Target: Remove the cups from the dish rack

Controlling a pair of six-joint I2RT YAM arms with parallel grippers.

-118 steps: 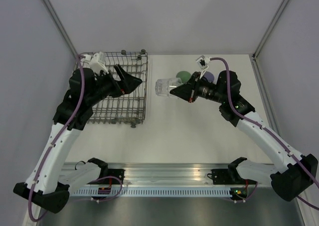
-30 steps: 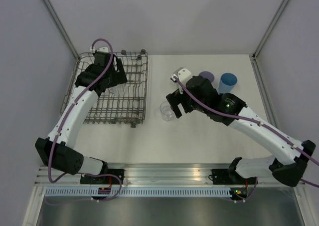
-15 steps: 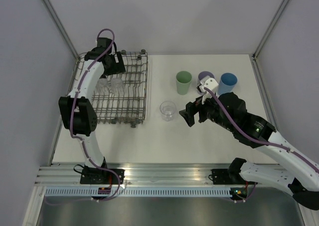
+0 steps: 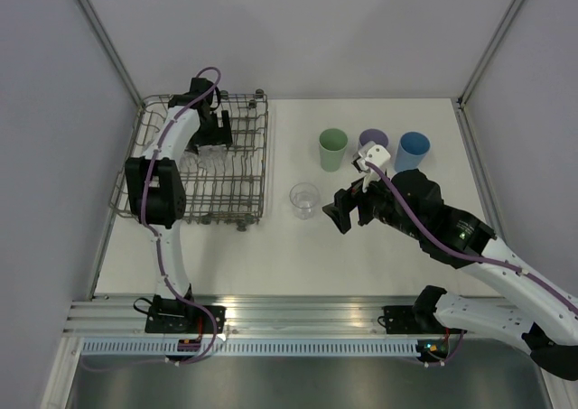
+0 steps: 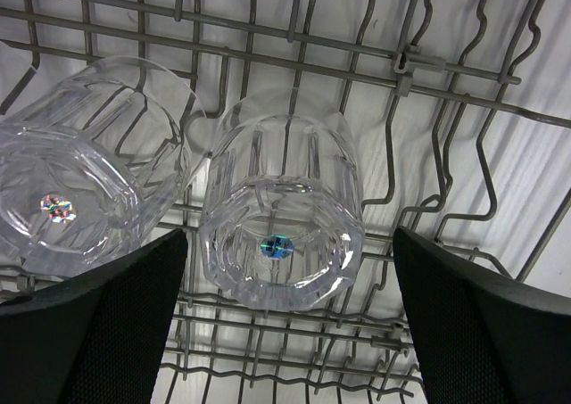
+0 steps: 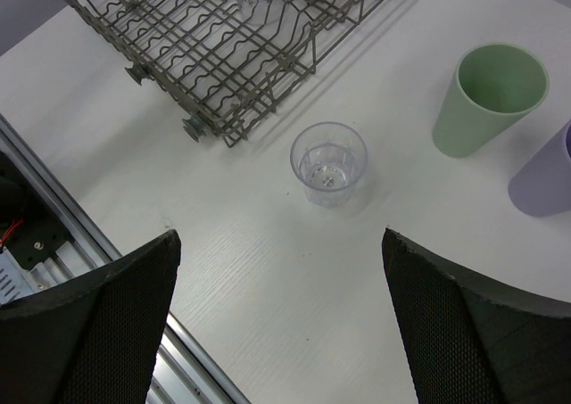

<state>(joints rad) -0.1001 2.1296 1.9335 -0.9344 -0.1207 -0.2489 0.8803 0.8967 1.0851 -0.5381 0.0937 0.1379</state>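
The grey wire dish rack [image 4: 265, 170] stands at the back left. Two clear cups lie bottom-up among its tines, one [image 5: 281, 239] between my left fingertips and the other [image 5: 80, 190] to its left. My left gripper [image 4: 209, 129] hovers open just above them, touching neither. A third clear cup [image 4: 304, 199] stands upright on the table to the right of the rack. Behind it stand a pale green cup [image 4: 332, 149], a lavender cup [image 4: 371, 140] and a blue cup [image 4: 413, 149]. My right gripper [image 4: 341, 210] hangs open and empty just right of the upright clear cup [image 6: 328, 163].
The rack [image 6: 205, 65] takes up the left third of the table; its right rim is close to the upright clear cup. The green cup [image 6: 491, 101] and the lavender cup [image 6: 546, 185] stand beyond it. The aluminium rail [image 4: 298, 314] with the arm bases runs along the near edge.
The right gripper has drawn back to the right, away from the clear cup it was holding. The left arm has come down over the rack, above the two clear cups.
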